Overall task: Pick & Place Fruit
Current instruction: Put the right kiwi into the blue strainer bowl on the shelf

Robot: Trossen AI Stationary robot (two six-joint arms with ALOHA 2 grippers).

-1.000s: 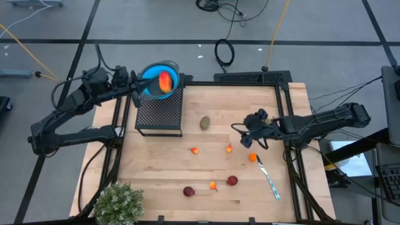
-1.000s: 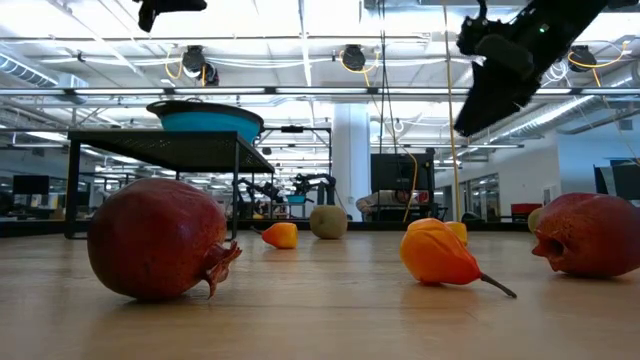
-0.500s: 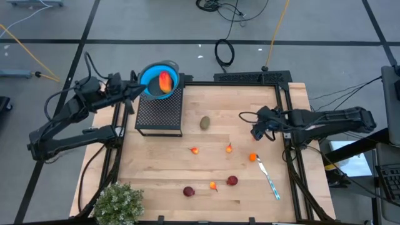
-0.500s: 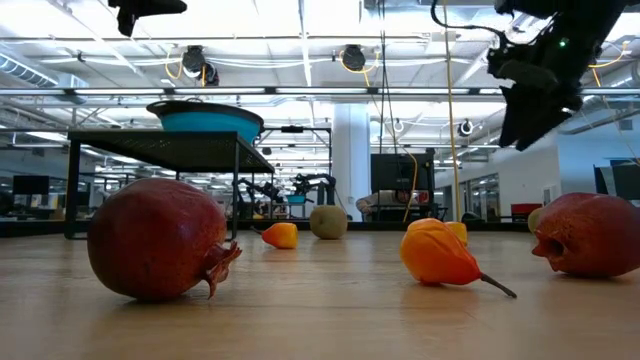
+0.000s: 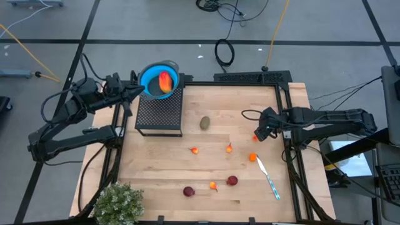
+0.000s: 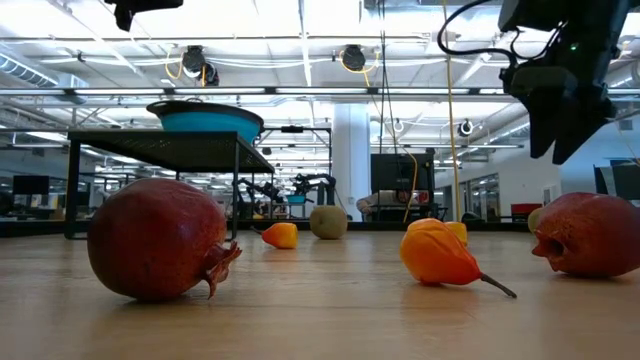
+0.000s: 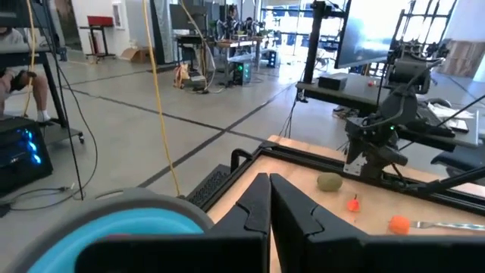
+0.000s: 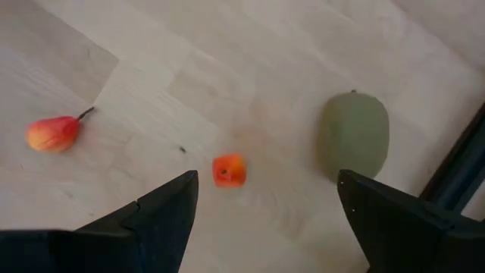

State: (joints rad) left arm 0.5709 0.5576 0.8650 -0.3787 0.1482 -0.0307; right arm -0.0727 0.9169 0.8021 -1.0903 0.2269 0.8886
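Note:
A red-orange oblong fruit (image 5: pixel 164 81) lies in the blue bowl (image 5: pixel 152 75), which stands on a black mesh stand (image 5: pixel 159 114) at the table's far left. My left gripper (image 5: pixel 136 91) is shut and level just left of the bowl, holding nothing (image 7: pixel 269 203). My right gripper (image 5: pixel 257 133) hangs open above the table's right side, pointing steeply down (image 8: pixel 267 182). An olive oval fruit (image 5: pixel 205 123), small orange bits (image 5: pixel 229 149) (image 5: pixel 194 150) (image 5: pixel 252 157) and two dark red balls (image 5: pixel 189 191) (image 5: pixel 232 180) rest on the wooden table.
A slim white and blue utensil (image 5: pixel 269 178) lies near the right edge. A bushy green plant (image 5: pixel 119 203) stands at the near left corner. Another small orange bit (image 5: pixel 214 185) sits between the dark red balls. A black frame (image 5: pixel 250 78) borders the table's far edge.
My left gripper has drawn back from the bowl toward the table's left edge and sunk a little. My right gripper has pulled back toward the right edge, rolling and tipping to point more steeply down. The fruit has not moved.

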